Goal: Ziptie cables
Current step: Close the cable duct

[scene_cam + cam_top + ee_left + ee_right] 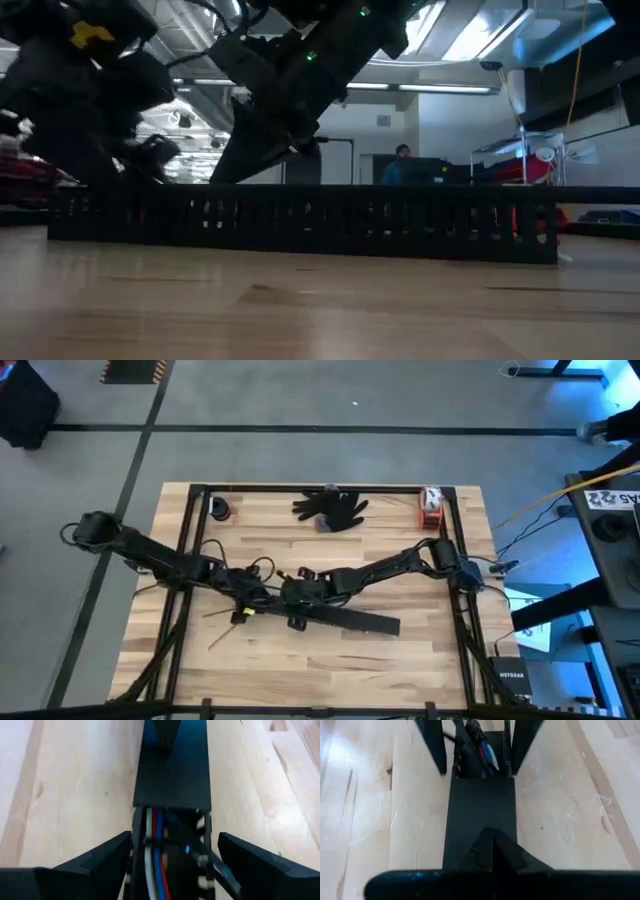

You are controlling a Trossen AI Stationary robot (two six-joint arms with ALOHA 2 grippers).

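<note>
The left gripper (172, 857) has its jaws spread wide, straddling the open end of a black slotted duct (172, 775) without visibly touching it. The right gripper (492, 851) has its jaws pressed together on the duct's lid. The cables (155, 855), white, red and blue here, lie inside the duct, running along its length, which slants across the mid worktop (320, 670). A black glove (332, 507) lies near the far edge; the small yellow item (243, 612) beside the left gripper is probably a tag.

Cables (156, 855) white, red, blue (inside black slotted bar (172, 775)); table (300, 660) pale striped wood.
</note>
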